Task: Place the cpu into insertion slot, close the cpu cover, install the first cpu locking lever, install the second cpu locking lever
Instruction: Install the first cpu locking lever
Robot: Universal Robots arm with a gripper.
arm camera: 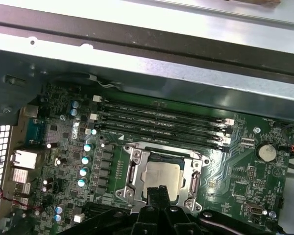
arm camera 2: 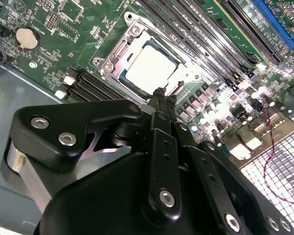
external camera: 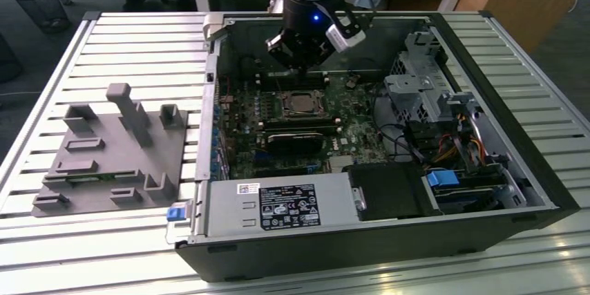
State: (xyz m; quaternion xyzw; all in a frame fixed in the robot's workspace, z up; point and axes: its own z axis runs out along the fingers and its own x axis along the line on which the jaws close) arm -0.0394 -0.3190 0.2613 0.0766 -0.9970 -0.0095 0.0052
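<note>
Gripper is hanging over the open computer case in the exterior view, above the cpu. In the second wrist view, its fingers are pressing together, empty, beside the cpu cover. In the first wrist view, the cpu is sitting in the insertion slot, framed by the cover.

In both wrist views the gripper covers the near edge of the cover, and its fingertips run together in one dark shape, so their spacing cannot be told. In the exterior view the gripper sits just behind the cpu, which is too small there for any levers to be made out. The first wrist view's edge cuts off the gripper body.
</note>
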